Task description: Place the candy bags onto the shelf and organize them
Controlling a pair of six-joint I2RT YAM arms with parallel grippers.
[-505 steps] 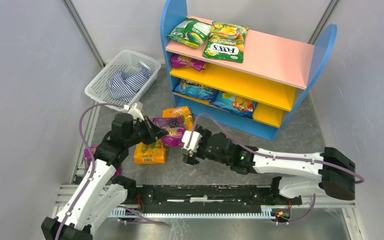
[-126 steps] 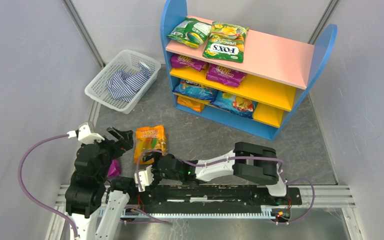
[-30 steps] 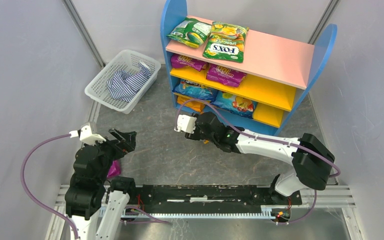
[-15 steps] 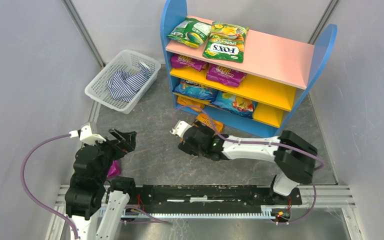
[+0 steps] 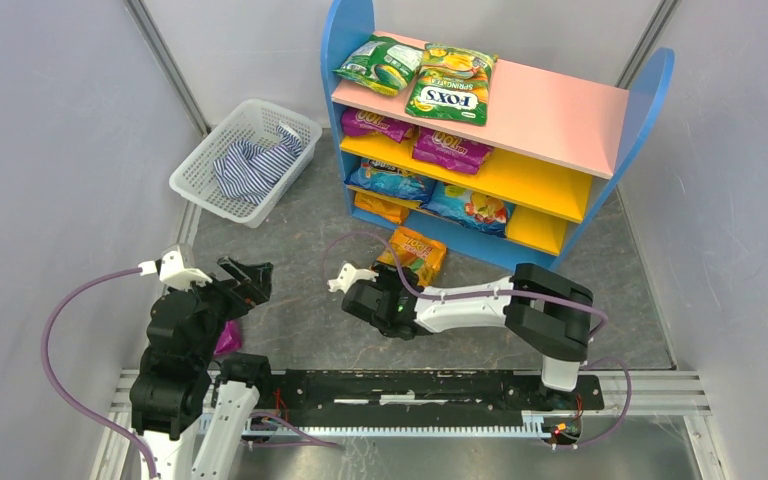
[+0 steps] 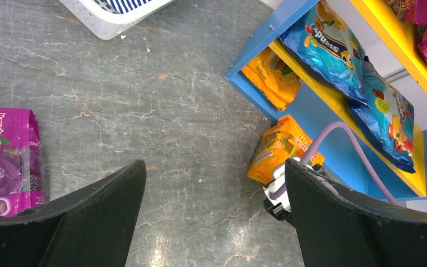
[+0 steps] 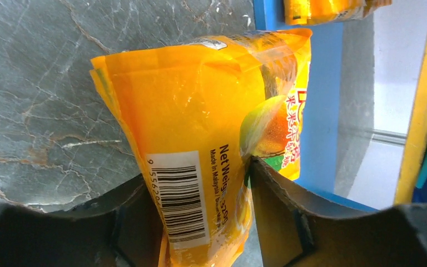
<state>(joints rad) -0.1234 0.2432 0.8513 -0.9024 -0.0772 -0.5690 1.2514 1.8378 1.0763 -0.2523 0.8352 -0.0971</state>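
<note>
An orange candy bag point(image 5: 415, 255) lies on the floor just in front of the shelf's point(image 5: 550, 110) blue base. My right gripper point(image 5: 396, 278) is closing on its near end; in the right wrist view both fingers close on the orange bag point(image 7: 200, 128) by its barcode. My left gripper point(image 5: 245, 280) hangs open over bare floor at the left, nothing between its fingers point(image 6: 105, 217). A purple candy bag point(image 5: 226, 340) lies beside it, also at the left edge of the left wrist view point(image 6: 5, 161). Green, FOX'S point(image 5: 450, 85), purple, blue and orange bags fill the shelf boards.
A white mesh basket point(image 5: 195, 165) holding a striped cloth point(image 5: 255, 160) stands at the back left. Grey walls close in on both sides. The right arm's purple cable point(image 5: 360, 240) loops over the floor in front of the shelf.
My right arm has come down to the orange bag in front of the shelf. The orange bag now lies on the floor, and the jaws are closing on it. The left arm has risen, moved left and opened its gripper.
</note>
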